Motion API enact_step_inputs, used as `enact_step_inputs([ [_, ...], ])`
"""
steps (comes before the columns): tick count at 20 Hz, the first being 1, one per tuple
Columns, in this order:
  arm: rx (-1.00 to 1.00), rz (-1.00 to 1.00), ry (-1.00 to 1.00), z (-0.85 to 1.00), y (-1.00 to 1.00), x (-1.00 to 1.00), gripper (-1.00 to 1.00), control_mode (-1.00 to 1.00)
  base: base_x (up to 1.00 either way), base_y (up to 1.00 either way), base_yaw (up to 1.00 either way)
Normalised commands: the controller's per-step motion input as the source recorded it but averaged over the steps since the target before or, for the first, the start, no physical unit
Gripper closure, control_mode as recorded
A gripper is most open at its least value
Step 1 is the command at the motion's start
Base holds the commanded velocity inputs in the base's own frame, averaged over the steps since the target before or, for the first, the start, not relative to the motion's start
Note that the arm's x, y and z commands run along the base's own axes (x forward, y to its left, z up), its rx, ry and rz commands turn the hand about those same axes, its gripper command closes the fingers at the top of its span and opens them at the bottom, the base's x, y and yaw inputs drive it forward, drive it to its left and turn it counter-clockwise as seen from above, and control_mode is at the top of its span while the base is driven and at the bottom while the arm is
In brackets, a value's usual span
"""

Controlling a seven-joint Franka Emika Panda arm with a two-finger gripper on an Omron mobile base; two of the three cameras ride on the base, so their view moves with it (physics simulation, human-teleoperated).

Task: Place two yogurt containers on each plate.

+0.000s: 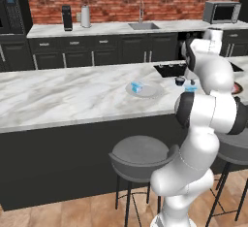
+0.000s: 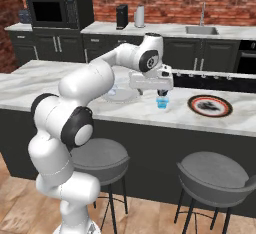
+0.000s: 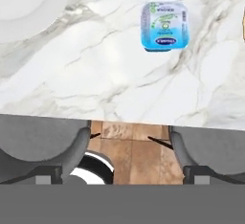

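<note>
left base: one light blue cup (image 1: 137, 87) already on pale plate (image 1: 145, 90).
right base: gripper (image 2: 162, 94) above second blue cup (image 2: 161, 103) on worktop (image 2: 150, 110), jaws wide, empty.
hand: cup (image 3: 164, 26) off-centre; centre over it before descending.

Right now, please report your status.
Gripper open, above blue yogurt cup on counter. Another blue cup on pale plate. Nothing blocking.

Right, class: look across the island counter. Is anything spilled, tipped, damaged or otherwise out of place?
Nothing is spilled or broken. One light blue yogurt cup lies tipped on its side on the pale plate; another blue cup stands upright on bare marble between the plates, below the open end effector. The red-rimmed plate looks undamaged.
</note>
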Motion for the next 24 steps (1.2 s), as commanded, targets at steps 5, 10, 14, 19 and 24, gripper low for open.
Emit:
enact_step_inputs([
  [5, -0.02, 0.13, 0.0, -0.19, -0.1, 0.01, -1.0, -1.0, 0.0, 0.0, 0.0],
  [10, 0.0, 0.0, -0.02, -0.14, -0.12, 0.15, -1.0, -1.0, 0.0, 0.0, 0.0],
  [14, 0.0, -0.01, -0.03, -0.2, -0.01, 0.19, -1.0, -1.0, 0.0, 0.0, 0.0],
  [19, 0.0, -0.01, -0.09, -0.11, 0.0, 0.11, -1.0, -1.0, 0.0, 0.0, 0.0],
  [24, 0.0, 0.0, -0.14, -0.01, 0.0, 0.05, -1.0, -1.0, 0.0, 0.0, 0.0],
])
